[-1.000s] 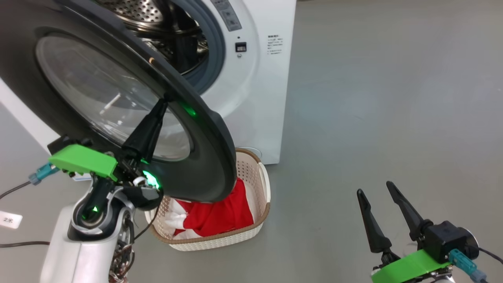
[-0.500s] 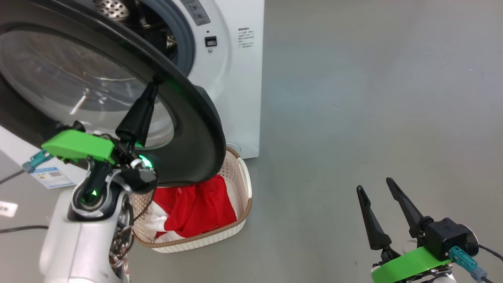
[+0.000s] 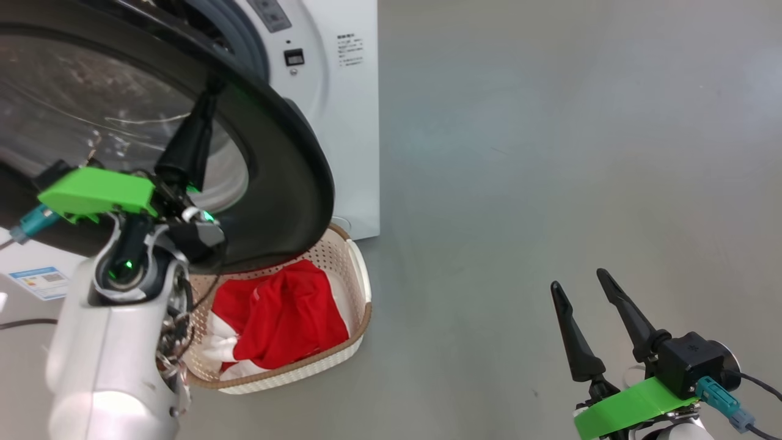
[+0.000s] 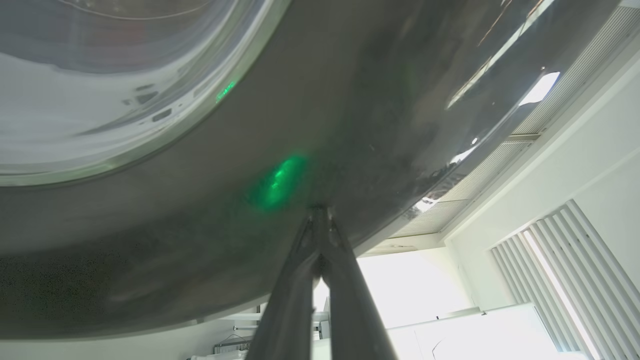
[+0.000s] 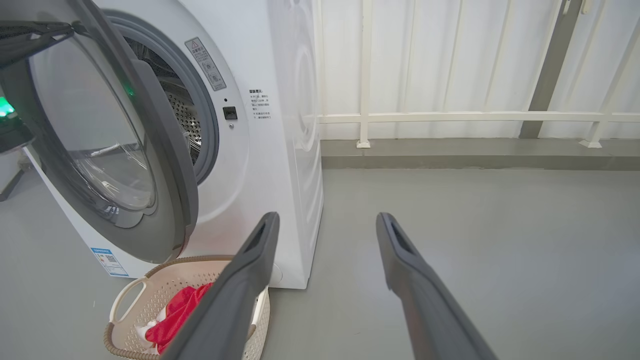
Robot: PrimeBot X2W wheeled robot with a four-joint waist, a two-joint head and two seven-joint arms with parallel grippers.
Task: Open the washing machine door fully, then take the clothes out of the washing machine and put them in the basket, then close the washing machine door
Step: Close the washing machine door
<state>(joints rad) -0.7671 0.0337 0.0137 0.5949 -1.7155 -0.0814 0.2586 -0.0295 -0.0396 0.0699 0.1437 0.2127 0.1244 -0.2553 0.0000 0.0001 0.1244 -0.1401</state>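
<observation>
Glossy black plastic rings the door (image 3: 287, 183). Expect it to be rigid, weighty with its glass bowl, and slick. Do not pinch it; push on the rim, clear of the glass. Your left gripper (image 3: 211, 91) is clenched on nothing, its tips touching the rim at 10 o'clock in the head view. The door hangs part-open before the washing machine (image 3: 351, 153). The right gripper (image 3: 578, 280) stands spread and empty at 4 o'clock. The clothes (image 3: 281, 311) lie in the basket (image 3: 361, 318) at 7 o'clock.
</observation>
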